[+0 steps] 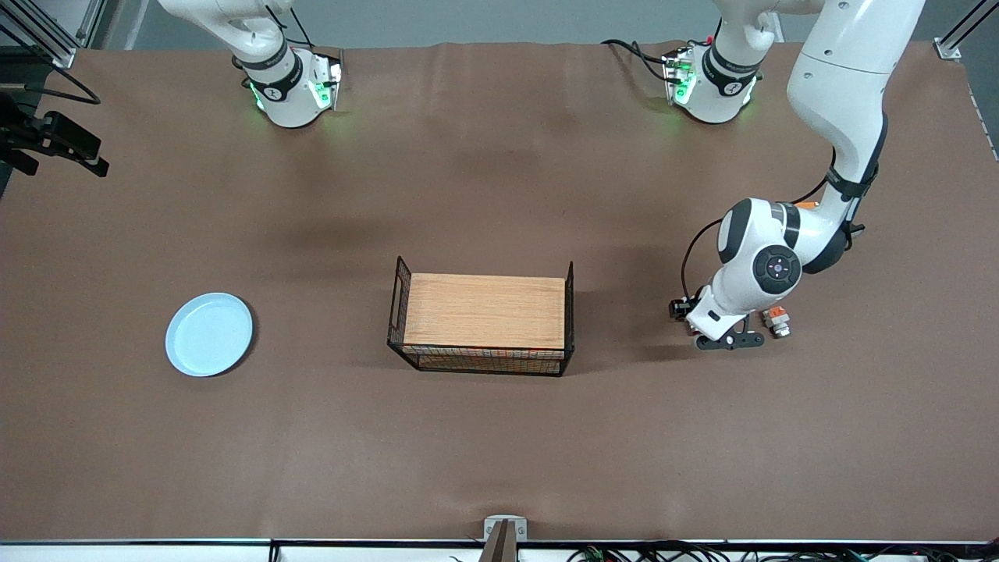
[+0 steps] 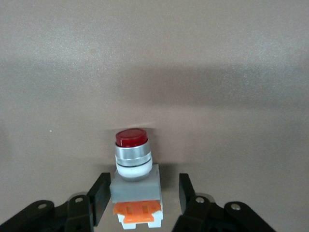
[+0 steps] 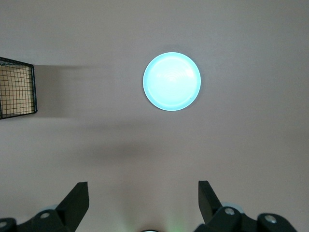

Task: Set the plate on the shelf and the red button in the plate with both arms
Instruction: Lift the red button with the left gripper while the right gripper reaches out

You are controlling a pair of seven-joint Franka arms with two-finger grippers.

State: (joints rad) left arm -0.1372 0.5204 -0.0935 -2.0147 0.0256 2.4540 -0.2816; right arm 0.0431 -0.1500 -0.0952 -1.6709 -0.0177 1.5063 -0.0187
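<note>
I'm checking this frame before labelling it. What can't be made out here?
- Front view: the red button is hidden under the left arm's wrist.
- Left wrist view: the left gripper straddles the button; contact at the fingers is unclear.
- Front view: the right gripper is cut off by the top edge.
- Plate: nothing hidden.

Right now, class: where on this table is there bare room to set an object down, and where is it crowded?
Bare cloth lies between the plate and the rack, and nearer the camera than both. It is crowded at the left arm's end, where the left gripper straddles the red button beside a similar part.
</note>
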